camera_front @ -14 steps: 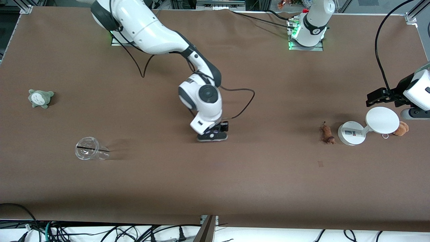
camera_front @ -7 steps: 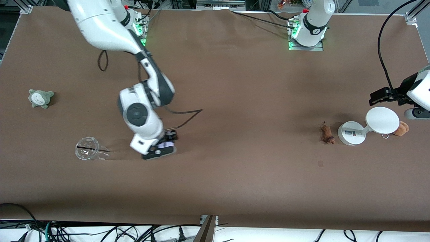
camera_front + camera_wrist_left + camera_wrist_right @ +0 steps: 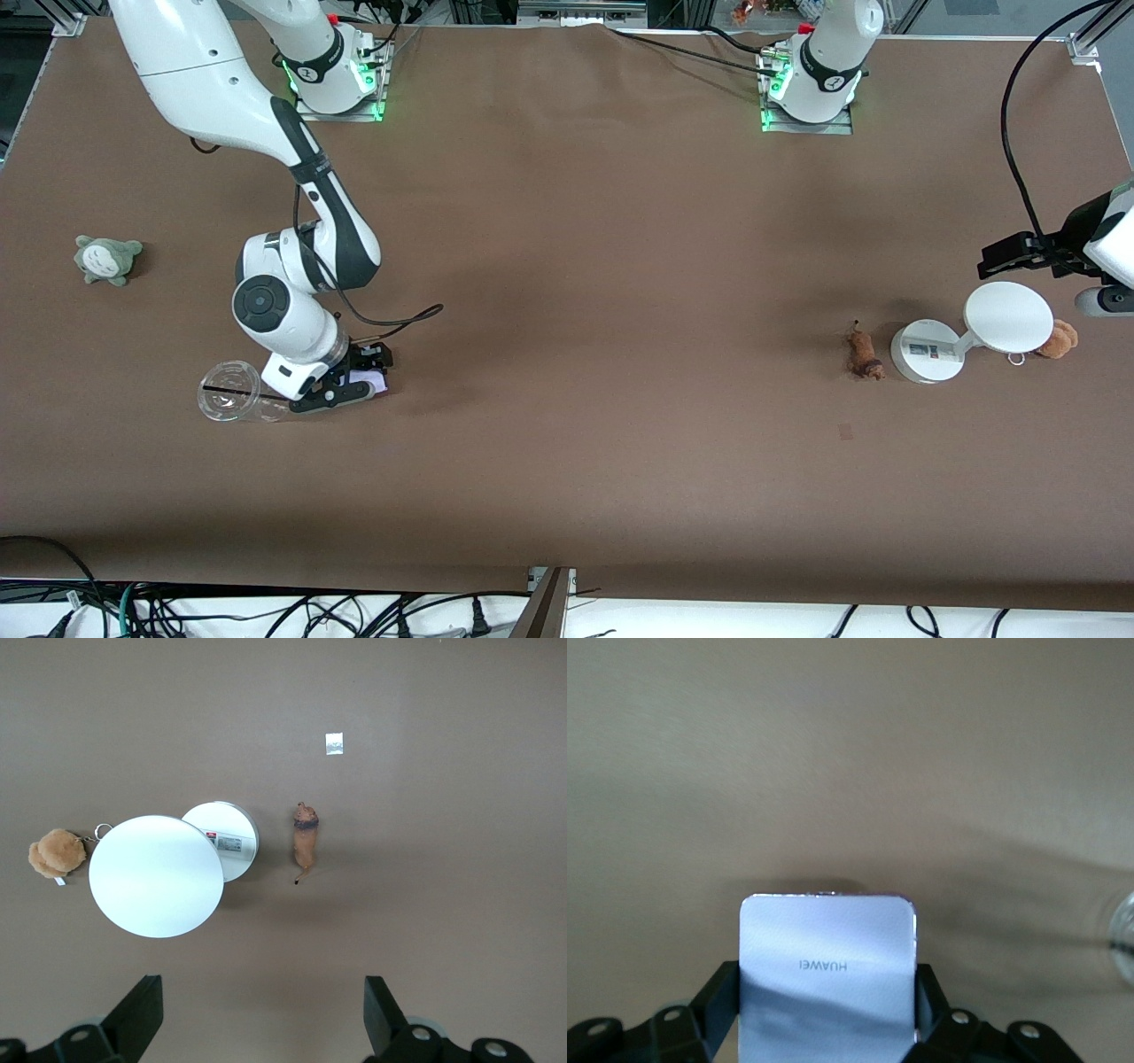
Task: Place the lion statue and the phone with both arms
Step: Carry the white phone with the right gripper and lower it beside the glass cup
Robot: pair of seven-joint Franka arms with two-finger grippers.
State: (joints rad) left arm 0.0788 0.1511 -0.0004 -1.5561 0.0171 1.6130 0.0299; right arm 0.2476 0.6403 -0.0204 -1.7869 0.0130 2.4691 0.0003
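Observation:
My right gripper point(image 3: 354, 379) is shut on the pale lavender phone point(image 3: 370, 382) and holds it low over the table beside the clear cup. In the right wrist view the phone point(image 3: 826, 970) sits clamped between the black fingers point(image 3: 716, 997). The small orange-brown lion statue point(image 3: 862, 353) lies on the table toward the left arm's end, beside the white stand's base. It also shows in the left wrist view point(image 3: 305, 840). My left gripper point(image 3: 1010, 255) is open and empty, up in the air over the table's edge above the white stand, with its fingers point(image 3: 137, 1014) wide apart.
A clear plastic cup point(image 3: 232, 392) stands upright next to the right gripper. A grey-green plush toy point(image 3: 107, 259) lies at the right arm's end. A white round stand point(image 3: 1008, 317) with its base point(image 3: 926, 351) and a tan plush bear point(image 3: 1059, 338) sit near the lion.
My right arm has swung with the phone from the table's middle toward the right arm's end, stopping beside the clear cup. My left gripper has drifted slightly toward the table's edge.

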